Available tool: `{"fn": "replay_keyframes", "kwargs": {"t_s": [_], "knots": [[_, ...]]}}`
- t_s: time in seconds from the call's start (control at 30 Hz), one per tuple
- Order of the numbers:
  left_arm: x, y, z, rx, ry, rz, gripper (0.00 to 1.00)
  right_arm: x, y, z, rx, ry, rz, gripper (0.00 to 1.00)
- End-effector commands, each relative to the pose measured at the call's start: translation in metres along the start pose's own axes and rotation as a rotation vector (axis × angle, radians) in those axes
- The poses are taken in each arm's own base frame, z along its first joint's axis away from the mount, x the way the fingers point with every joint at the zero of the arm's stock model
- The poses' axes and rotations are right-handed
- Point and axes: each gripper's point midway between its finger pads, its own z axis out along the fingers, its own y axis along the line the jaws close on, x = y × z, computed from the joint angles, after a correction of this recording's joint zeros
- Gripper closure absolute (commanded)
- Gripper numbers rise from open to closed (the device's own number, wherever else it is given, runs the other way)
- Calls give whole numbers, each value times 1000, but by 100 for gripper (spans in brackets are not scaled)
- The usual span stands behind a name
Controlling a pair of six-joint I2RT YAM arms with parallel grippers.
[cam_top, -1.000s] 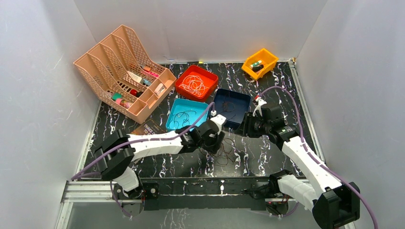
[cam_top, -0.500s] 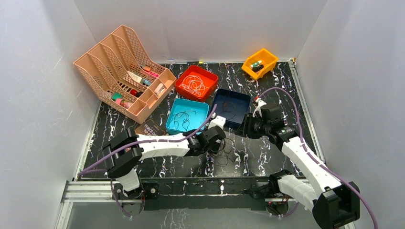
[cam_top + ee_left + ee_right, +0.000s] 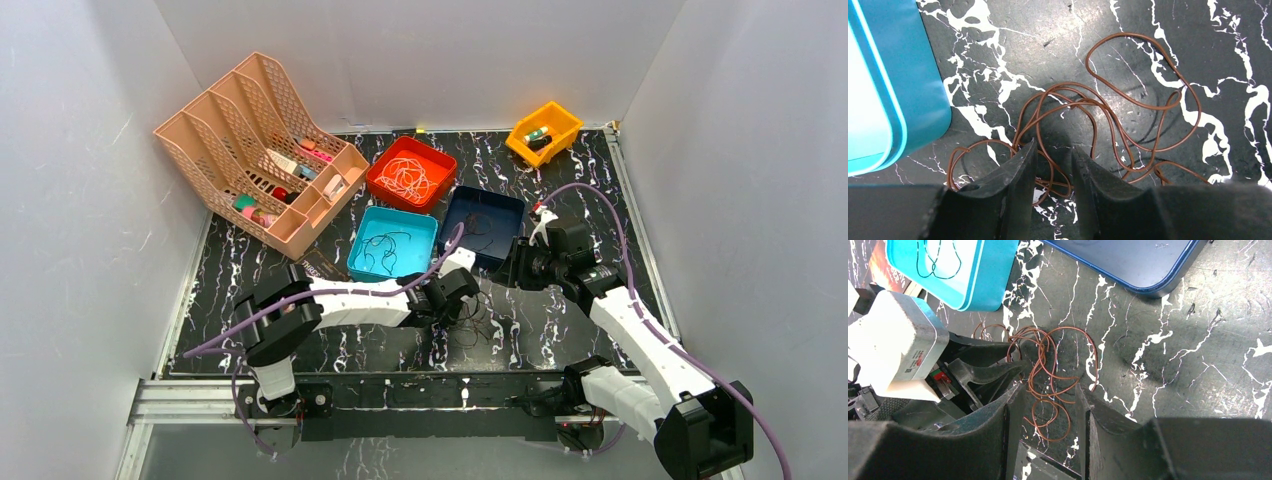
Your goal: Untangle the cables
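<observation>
A dark reddish-brown cable (image 3: 1128, 105) lies in loose tangled loops on the black marbled table; it also shows in the top view (image 3: 478, 322) and the right wrist view (image 3: 1048, 365). My left gripper (image 3: 1053, 146) is open and low over the tangle's left part, with a few strands between its fingers (image 3: 1015, 175). In the top view the left gripper (image 3: 460, 303) sits on the cable. My right gripper (image 3: 1049, 386) is open and empty, by the dark blue tray's front edge, just right of the left gripper (image 3: 903, 340). A white cable (image 3: 408, 176) lies in the red tray, a black cable (image 3: 385, 247) in the teal tray.
A red tray (image 3: 438, 162), a teal tray (image 3: 428, 222) and a dark blue tray (image 3: 510, 205) stand behind the cable. A yellow bin (image 3: 560, 118) is at the back right, a pink desk organizer (image 3: 210, 110) at the back left. A dark card (image 3: 316, 268) lies by the teal tray.
My left arm has lowered its gripper a little, onto the brown cable. The right arm has barely moved.
</observation>
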Motion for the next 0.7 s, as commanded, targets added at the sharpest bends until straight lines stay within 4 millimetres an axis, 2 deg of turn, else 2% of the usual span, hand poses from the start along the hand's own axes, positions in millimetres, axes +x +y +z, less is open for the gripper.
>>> {"fn": "replay_keyframes", "kwargs": {"t_s": [0.0, 0.2, 0.37, 0.43, 0.67], "knots": [[-14, 0, -1, -34, -35, -4, 72, -11, 10, -3, -41, -46, -7, 51], [-18, 4, -3, -56, -47, 21, 83, -13, 10, -4, -43, -52, -8, 51], [-29, 5, -13, -53, -71, 34, 95, -20, 13, -8, -44, -76, -20, 51], [-37, 4, -21, -39, -87, 41, 100, -26, 16, -11, -46, -98, -31, 51], [-74, 5, -69, 37, -210, 44, 100, -50, 26, -28, -67, -223, -83, 48]]}}
